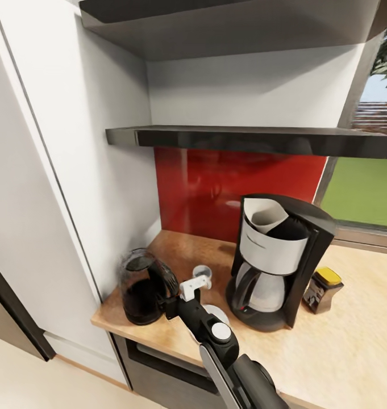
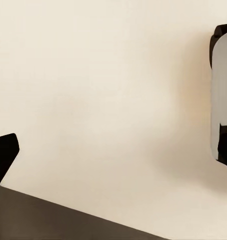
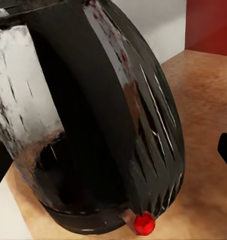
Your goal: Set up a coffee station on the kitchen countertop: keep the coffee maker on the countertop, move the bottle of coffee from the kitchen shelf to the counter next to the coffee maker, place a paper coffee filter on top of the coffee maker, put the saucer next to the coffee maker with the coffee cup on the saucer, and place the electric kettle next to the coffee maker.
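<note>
Electric kettle (image 1: 143, 287) stands upright at the table's (image 1: 352, 335) left front corner. Right gripper (image 3: 113, 160) fingers spread apart on either side of its handle. Coffee maker (image 1: 278, 261) stands nearby.

White walls (image 1: 91, 142) — red backsplash (image 1: 216, 187)

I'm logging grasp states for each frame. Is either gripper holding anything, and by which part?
Cannot be told: the right gripper sits at the electric kettle handle, but jaw contact isn't visible.
</note>
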`<state>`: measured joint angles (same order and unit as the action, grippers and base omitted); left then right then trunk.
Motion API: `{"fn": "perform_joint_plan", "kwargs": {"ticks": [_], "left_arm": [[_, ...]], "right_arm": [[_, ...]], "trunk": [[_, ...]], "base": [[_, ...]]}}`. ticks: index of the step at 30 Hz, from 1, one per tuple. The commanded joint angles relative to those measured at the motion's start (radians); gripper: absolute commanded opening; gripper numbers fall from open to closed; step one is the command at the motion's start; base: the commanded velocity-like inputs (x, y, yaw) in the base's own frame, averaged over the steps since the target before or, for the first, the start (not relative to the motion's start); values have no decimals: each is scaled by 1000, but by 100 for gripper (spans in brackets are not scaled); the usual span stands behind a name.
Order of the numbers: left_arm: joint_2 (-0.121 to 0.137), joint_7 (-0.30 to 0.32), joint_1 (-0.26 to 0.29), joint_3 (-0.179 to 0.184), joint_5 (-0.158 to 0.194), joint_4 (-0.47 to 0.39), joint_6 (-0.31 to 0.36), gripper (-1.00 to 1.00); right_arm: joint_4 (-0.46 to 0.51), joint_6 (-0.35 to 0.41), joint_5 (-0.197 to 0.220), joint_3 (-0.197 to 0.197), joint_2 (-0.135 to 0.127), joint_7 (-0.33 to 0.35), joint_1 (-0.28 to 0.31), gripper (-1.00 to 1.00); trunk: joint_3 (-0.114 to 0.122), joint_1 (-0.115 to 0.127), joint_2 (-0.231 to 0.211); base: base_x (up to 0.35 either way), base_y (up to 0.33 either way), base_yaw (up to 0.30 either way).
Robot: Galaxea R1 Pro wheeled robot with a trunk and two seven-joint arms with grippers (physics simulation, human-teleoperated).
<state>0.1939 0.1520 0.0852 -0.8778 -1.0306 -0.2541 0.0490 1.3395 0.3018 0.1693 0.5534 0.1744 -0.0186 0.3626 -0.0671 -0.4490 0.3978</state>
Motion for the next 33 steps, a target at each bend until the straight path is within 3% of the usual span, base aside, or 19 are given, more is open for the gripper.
{"fn": "perform_joint_plan", "kwargs": {"ticks": [1,28,29,33], "left_arm": [[-1,8,1,-7,-5,-2,3,100],[-1,7,-1,-7,-5,-2,3,100],[-1,7,-1,-7,-5,-2,3,100],[-1,7,-1,-7,-5,-2,3,100]], "right_arm": [[1,5,7,0,0,-2,1,100],[2,4,8,0,0,-1,1,100],[3,4,9,0,0,-1,1,-100],[4,3,9,0,0,-1,1,-100]], "trunk": [[-2,-1,2],[-2,-1,2],[-2,-1,2],[-2,-1,2]], "base": [[166,175,0],[38,48,0],[0,0,0],[0,0,0]]}}
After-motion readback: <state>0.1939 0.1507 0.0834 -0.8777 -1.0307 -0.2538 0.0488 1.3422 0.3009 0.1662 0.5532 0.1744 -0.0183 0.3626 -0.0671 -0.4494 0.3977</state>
